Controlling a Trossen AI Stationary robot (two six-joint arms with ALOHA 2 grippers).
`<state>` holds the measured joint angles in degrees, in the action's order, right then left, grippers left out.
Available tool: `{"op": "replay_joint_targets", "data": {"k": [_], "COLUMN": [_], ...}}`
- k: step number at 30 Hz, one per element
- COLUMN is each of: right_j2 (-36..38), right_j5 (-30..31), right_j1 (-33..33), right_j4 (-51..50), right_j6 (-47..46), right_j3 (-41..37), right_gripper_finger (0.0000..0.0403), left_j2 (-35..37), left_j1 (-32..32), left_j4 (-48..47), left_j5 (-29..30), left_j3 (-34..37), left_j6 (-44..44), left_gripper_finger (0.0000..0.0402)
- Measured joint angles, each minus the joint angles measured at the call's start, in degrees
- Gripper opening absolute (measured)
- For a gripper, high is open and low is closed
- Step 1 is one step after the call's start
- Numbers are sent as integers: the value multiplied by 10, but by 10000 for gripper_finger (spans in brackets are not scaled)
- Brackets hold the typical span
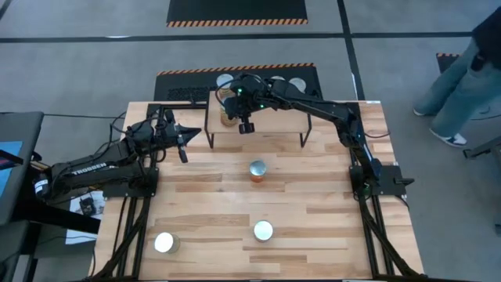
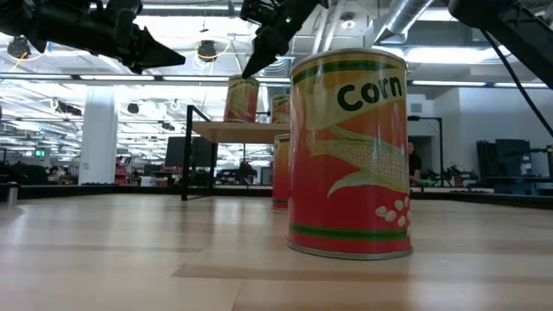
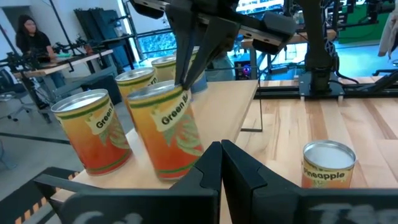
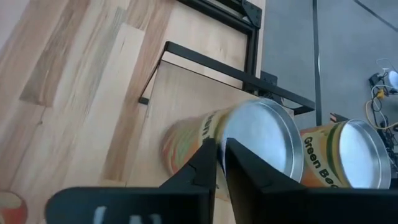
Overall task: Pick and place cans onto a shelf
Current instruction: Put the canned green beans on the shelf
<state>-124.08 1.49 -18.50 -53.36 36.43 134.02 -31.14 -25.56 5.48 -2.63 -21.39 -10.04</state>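
The slatted table (image 1: pixel 313 227) carried everything, with the shelf (image 1: pixel 274 129) standing at its far edge on thin black legs. The right arm reached across from its base at the table's right side to the shelf's left end, and the right gripper (image 1: pixel 237 100) hung directly over a green-bean can (image 3: pixel 166 130) standing on the board. In the right wrist view its fingers met nearly together over that can's silver top, and in the left wrist view the two dark tips came down to its rim; whether they pinched the rim or merely touched it could not be told. Another tin (image 3: pixel 93 130) stood just beside it, with more behind near the shelf's back edge. The left arm waited over the table's left side, its gripper (image 1: pixel 178 141) pointed towards the shelf with the fingers drawn close and nothing between them. Three cans remained on the table: a pineapple can (image 1: pixel 257 170) near the middle in front of the shelf, another (image 1: pixel 263 230) nearer the front edge, and a third (image 1: pixel 164 243) at the front left corner. The step in hand looked like the setting-down of the green-bean can at the shelf's left end. The next move would call for letting go cleanly, lifting straight up so the neighbouring tin was not knocked, then travelling to the pineapple can.
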Motion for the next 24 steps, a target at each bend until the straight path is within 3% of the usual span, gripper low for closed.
{"op": "replay_joint_targets", "data": {"k": [10,18,24], "right_j2": [10,39,4], "right_j5": [17,-5,-14], "right_j1": [2,-2,-11], "right_j4": [18,-100,-108], "right_j6": [-5,-39,-61], "right_j3": [0,0,-3], "right_gripper_finger": [82,11,21], "left_j2": [0,0,0], "left_j1": [0,0,0], "left_j4": [0,-2,-1], "left_j5": [0,0,0], "left_j3": [0,0,0], "left_j6": [0,0,0], "left_gripper_finger": [0,0,0]}}
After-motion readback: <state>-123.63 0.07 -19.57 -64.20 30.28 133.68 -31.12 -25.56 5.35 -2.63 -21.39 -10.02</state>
